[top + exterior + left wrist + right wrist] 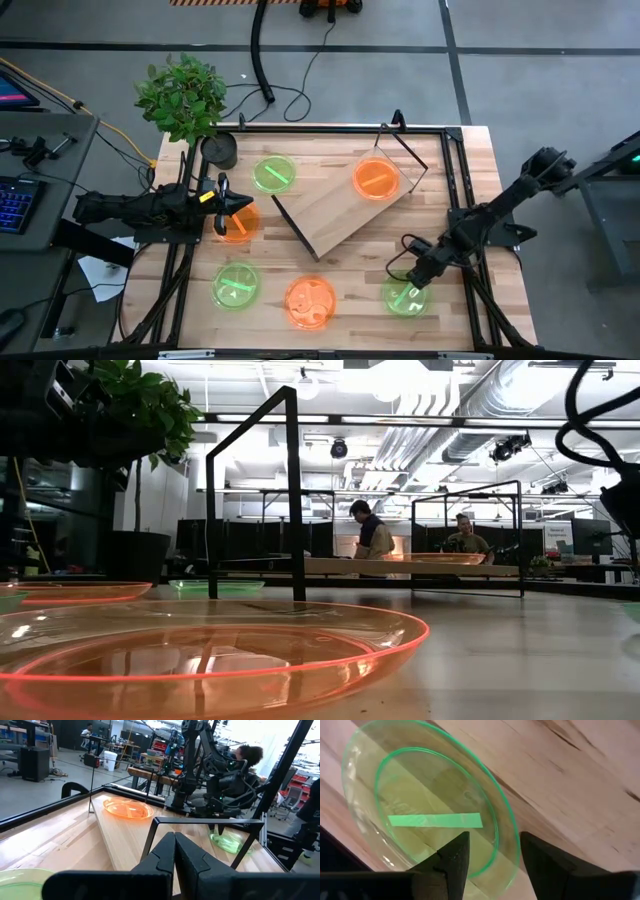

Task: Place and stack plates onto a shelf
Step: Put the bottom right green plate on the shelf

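Observation:
The shelf [330, 208] lies askew mid-table, and one orange plate [376, 178] rests on its far right part. Flat on the tabletop are a green plate [273, 174], an orange plate [237, 224], a green plate [236, 285], an orange plate [310, 302] and a green plate [407, 298]. My left gripper [240, 205] [174, 840] is shut, empty and level, over the left orange plate. My right gripper [414, 282] [492, 842] is open and points down at the near right green plate [425, 820]. My right gripper comes from above. One finger [452, 857] stands over the green plate's inside and the other [545, 865] outside its rim [512, 847]. Whether either finger touches the plate I cannot tell.
A dark pot [219, 150] and a leafy plant [182, 95] stand at the table's far left corner. The shelf's black wire end frames [400, 140] [200, 822] stick up. Black frame rails run along the table edges. People sit in the room beyond.

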